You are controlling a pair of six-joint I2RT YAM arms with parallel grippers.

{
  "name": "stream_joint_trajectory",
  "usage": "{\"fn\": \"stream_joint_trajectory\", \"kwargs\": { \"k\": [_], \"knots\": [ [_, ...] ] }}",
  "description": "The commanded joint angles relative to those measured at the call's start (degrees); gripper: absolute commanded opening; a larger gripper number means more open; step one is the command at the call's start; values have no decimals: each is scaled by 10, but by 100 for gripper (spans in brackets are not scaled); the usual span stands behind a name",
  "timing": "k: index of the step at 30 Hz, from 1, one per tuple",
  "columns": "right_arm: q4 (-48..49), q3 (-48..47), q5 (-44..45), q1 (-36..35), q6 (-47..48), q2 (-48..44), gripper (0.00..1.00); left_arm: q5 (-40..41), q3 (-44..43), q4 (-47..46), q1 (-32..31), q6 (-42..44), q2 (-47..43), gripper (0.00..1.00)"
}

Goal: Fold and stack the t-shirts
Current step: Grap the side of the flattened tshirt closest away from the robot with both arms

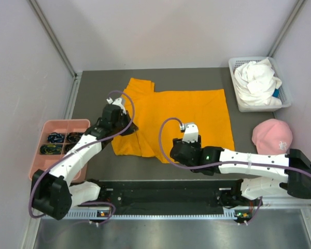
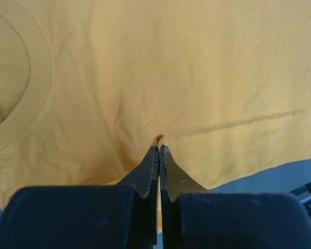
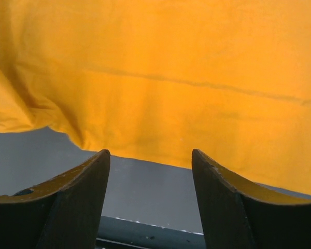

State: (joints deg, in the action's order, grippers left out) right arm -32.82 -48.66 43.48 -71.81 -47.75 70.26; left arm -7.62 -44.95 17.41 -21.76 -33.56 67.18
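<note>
Soft, even light from overhead fills the top view. The pale walls are bright without glare, and the arms cast only faint, diffuse shadows on the dark table [image 1: 145, 166] in the lower half. The orange t-shirt [image 1: 192, 116] is saturated yet keeps its creases, while the white t-shirt [image 1: 256, 80] at upper right is close to clipping on its brightest folds. That view is sharp throughout. The left wrist view is duller and yellower, with gentle shading along the wrinkles. The left gripper [image 2: 159, 148] at bottom centre is nearly black and soft-focused. The right wrist view is more vivid; the right gripper [image 3: 150, 153] looks dark, with an orange tint reflected on its inner faces.
</note>
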Motion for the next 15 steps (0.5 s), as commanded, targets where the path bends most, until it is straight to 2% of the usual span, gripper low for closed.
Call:
{"fn": "stream_joint_trajectory", "kwargs": {
  "k": [1, 7, 11, 14, 15],
  "knots": [
    [-93, -9, 47, 19, -99, 7, 69, 10, -23, 35, -1, 18, -20, 0],
    [-204, 18, 52, 60, -220, -15, 73, 51, -27, 53, 0, 24, -28, 0],
    [-190, 66, 26, 95, -229, -80, 72, 96, -34, 78, 8, 24, -42, 0],
    [-165, 102, 0, 126, -213, -114, 72, 89, -39, 93, 45, 29, -60, 0],
    [-161, 112, -12, 141, -209, -131, 72, 81, -40, 96, 75, 31, -70, 0]
  ]
}}
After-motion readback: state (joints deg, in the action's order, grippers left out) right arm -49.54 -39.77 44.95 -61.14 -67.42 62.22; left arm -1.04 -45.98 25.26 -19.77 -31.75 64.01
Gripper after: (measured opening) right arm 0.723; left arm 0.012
